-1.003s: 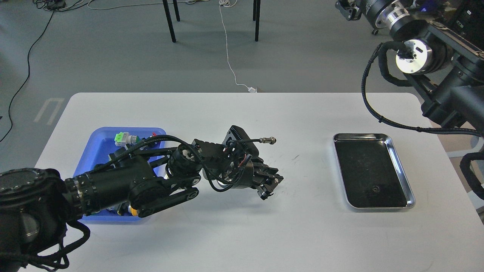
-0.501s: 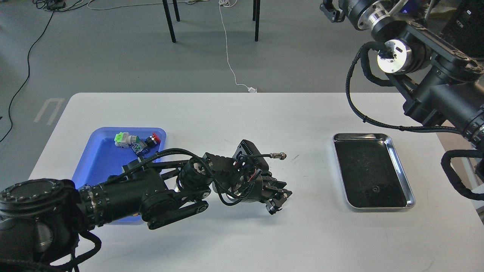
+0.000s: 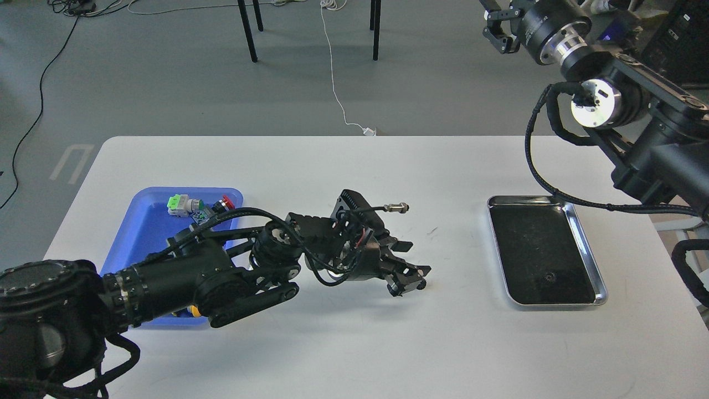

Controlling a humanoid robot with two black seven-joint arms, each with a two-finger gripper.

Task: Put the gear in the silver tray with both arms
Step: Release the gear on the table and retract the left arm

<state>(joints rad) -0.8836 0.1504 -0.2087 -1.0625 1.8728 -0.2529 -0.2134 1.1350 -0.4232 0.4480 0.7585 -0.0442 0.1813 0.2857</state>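
L gripper (image 3: 409,265) sits low over table centre, fingers spread apart; no gear can be made out between them. Tray (image 3: 588,239) lies well to its right, long axis running near–far, a small dark gear-like part (image 3: 549,276) at its near end. R gripper (image 3: 498,27) is raised at far right, state unclear; L arm is prob. nearer the tray.
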